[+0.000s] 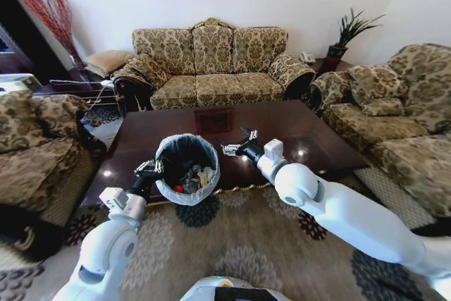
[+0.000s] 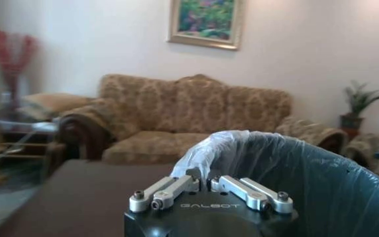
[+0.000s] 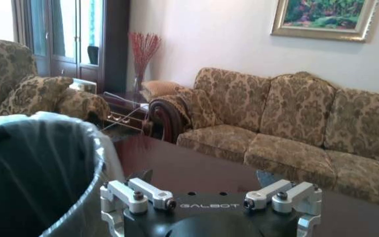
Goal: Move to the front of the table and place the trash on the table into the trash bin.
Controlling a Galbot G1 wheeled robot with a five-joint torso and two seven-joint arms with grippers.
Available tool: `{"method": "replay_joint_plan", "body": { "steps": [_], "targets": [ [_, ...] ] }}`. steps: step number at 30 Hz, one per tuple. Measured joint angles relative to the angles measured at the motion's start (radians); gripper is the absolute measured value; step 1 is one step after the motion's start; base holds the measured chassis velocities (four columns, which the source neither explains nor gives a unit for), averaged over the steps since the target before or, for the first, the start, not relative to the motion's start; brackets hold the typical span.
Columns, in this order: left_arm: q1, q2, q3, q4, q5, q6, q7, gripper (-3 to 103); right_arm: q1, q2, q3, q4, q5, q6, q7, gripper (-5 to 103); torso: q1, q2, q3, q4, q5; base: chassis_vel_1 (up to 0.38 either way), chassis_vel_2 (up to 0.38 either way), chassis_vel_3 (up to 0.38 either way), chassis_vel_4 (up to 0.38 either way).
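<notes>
while my left gripper (image 1: pixel 150 168) is pinching the liner rim of the trash bin (image 1: pixel 184 147) above the table (image 1: pixel 282 128), near its front edge, i'm seeing the trash (image 1: pixel 194 176) lying inside; my right gripper (image 1: pixel 239 142) is hanging spread wide just beside it.

Table (image 1: pixel 282 126) showing glossy dark brown, pale carved scroll along near apron. Trash bin (image 1: pixel 187 167) showing black inside, whitish translucent liner over rim; red, white and yellowish bits lying within. Far sofa (image 1: pixel 211 68) wearing beige-olive damask pattern. Rug (image 1: pixel 239 244) showing tan with dark floral medallions. Arms appearing white, grippers black and silver.
</notes>
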Motion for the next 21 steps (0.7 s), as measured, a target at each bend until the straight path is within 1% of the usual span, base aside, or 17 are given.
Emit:
{"method": "replay_joint_plan", "body": {
  "steps": [1,2,3,4,5,6,8,9,11,14,15,17,18,20,21],
  "targets": [
    [0.004,-0.008,-0.01,0.0,0.0,0.012,-0.022,3,-0.005,0.0,0.003,-0.004,-0.004,0.003,0.0,100,0.0,0.0,0.0,0.0005,0.0003,0.293,-0.236,-0.267,0.196],
    [0.008,-0.013,-0.019,-0.001,-0.003,0.021,-0.038,3,-0.01,-0.001,0.006,-0.006,-0.006,0.006,0.001,100,-0.001,0.0,0.0,0.0004,0.0004,0.227,-0.145,-0.267,0.196],
    [0.008,-0.013,-0.019,-0.001,-0.003,0.021,-0.038,3,-0.01,-0.001,0.006,-0.006,-0.006,0.006,0.001,100,-0.001,0.0,0.0,0.0004,0.0004,0.227,-0.145,-0.267,0.196],
    [0.019,-0.021,-0.034,-0.008,-0.009,0.038,-0.054,3,-0.02,-0.004,0.013,-0.008,-0.012,0.01,0.005,100,-0.001,0.001,0.0,0.0004,0.0002,0.227,-0.075,-0.132,0.112],
    [0.033,-0.026,-0.056,-0.016,-0.017,0.063,-0.06,3,-0.037,-0.015,0.025,-0.007,-0.021,0.016,0.012,100,-0.001,0.001,0.0,0.0012,0.0,0.087,-0.075,-0.03,0.072],
    [0.033,-0.026,-0.056,-0.016,-0.017,0.063,-0.06,3,-0.037,-0.015,0.025,-0.007,-0.021,0.016,0.012,100,-0.001,0.001,0.0,0.0012,0.0,0.087,-0.075,-0.03,0.072],
    [0.045,-0.026,-0.079,-0.019,-0.026,0.084,-0.061,3,-0.067,-0.035,0.045,-0.002,-0.031,0.029,0.029,100,0.0,0.0,0.0,0.0003,0.0,0.003,-0.007,-0.015,0.036],
    [0.056,-0.023,-0.107,-0.006,-0.026,0.087,-0.055,3,-0.099,-0.047,0.085,0.001,-0.033,0.036,0.046,100,0.001,0.0,0.001,-0.0002,0.0008,0.0,0.0,0.0,0.0],
    [0.06,-0.022,-0.117,0.002,-0.026,0.087,-0.051,3,-0.109,-0.049,0.101,0.002,-0.033,0.037,0.049,100,0.002,-0.001,0.001,-0.0003,0.0011,-0.046,0.056,0.043,-0.04],
    [0.092,-0.026,-0.193,0.085,-0.037,0.054,-0.036,3,-0.141,-0.052,0.186,0.0,-0.017,0.037,0.053,100,0.002,-0.001,0.001,-0.0006,0.0004,-0.097,0.022,0.057,-0.052],
    [0.092,-0.026,-0.193,0.085,-0.037,0.054,-0.036,3,-0.141,-0.052,0.186,0.0,-0.017,0.037,0.053,100,0.002,-0.001,0.001,-0.0006,0.0004,-0.101,0.009,0.047,-0.05],
    [0.112,-0.037,-0.253,0.148,-0.06,0.03,-0.023,3,-0.152,-0.056,0.235,-0.003,-0.003,0.036,0.052,100,0.001,-0.001,0.001,0.0002,0.0005,0.0,0.0,0.0,0.0],
    [0.112,-0.037,-0.253,0.148,-0.06,0.03,-0.023,3,-0.152,-0.056,0.235,-0.003,-0.003,0.036,0.052,100,0.001,-0.001,0.001,0.0002,0.0005,0.0,0.0,0.0,0.0],
    [0.146,-0.059,-0.311,0.214,-0.081,-0.005,0.003,3,-0.165,-0.065,0.283,-0.008,0.008,0.035,0.051,100,0.0,0.0,0.0,0.0006,0.0,0.0,0.0,0.0,0.0],
    [0.146,-0.059,-0.311,0.214,-0.081,-0.005,0.003,3,-0.165,-0.065,0.283,-0.008,0.008,0.035,0.051,100,0.0,0.0,0.0,0.0006,0.0,0.0,0.0,0.0,0.0]
  ]
}}
